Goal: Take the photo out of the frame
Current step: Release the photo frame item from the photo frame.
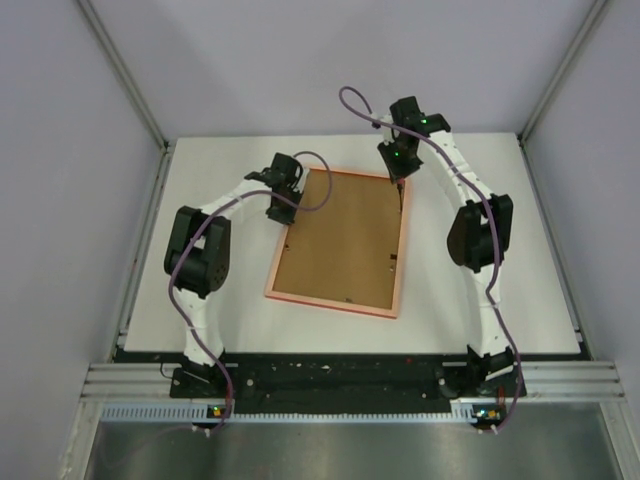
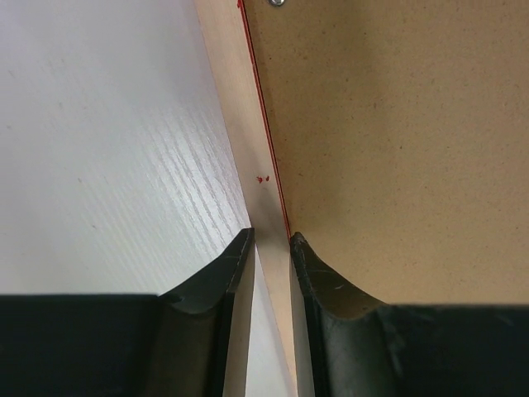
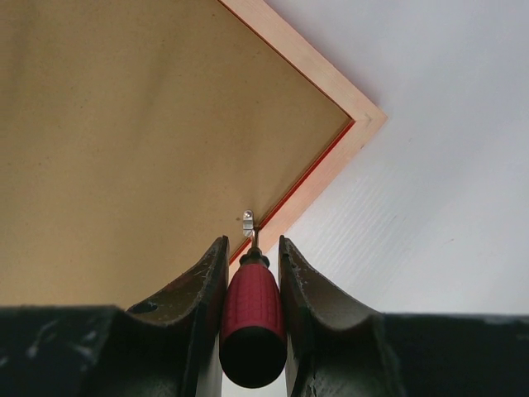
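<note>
The frame (image 1: 331,304) is lying face down on the white table (image 1: 480,290), sitting in the middle of the top view and turned a little clockwise, with its upper corners reaching toward the two wrists. From this side it is showing a thin pale pinkish-red rim with a bright red line along the inner edge. The frame is holding a plain brown backing board (image 1: 345,240), which is filling the whole opening and lying flat inside the rim. The photo is not showing from this side.

The left gripper (image 2: 270,240) is sitting at the upper left of the frame, its two dark fingers (image 2: 223,273) closing across the pale rim, one on the table side and one on the board side, both pressing against the strip.

The right gripper (image 3: 252,241) is hanging over the upper right of the frame, clamping a red-handled screwdriver (image 3: 252,322) between its fingers. The screwdriver's tip is touching a small metal clip (image 3: 248,220) that is sitting on the board's right edge, just below the upper right corner.
</note>
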You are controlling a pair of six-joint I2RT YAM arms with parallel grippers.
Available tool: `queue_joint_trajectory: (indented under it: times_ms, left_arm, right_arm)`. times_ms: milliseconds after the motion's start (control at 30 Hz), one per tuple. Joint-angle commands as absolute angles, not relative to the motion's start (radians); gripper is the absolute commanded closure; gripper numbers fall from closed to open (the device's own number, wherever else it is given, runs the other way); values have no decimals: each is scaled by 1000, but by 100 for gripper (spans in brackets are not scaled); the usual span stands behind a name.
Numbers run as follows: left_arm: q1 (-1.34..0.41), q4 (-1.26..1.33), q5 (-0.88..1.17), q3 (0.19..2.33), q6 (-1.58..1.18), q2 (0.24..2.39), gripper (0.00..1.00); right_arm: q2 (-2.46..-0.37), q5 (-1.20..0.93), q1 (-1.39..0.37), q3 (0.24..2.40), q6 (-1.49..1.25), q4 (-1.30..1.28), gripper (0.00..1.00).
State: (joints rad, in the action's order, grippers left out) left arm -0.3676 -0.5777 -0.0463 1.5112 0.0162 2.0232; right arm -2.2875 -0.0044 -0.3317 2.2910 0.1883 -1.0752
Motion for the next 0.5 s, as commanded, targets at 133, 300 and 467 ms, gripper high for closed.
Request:
queue_joint_trajectory:
  times_ms: [133, 300, 467]
  left_arm:
    - [-364, -578, -58, 1549, 3, 2051, 76]
    - [-365, -581, -58, 1543, 3, 2045, 78]
    - [-364, -581, -55, 1540, -27, 2040, 80]
  right_arm:
    - [-2299, -29, -342, 2327, 196, -1095, 100]
    - [-2315, -72, -338, 2336, 196, -1106, 100]
    - [-2332, -130, -322, 2329, 173, -1118, 100]
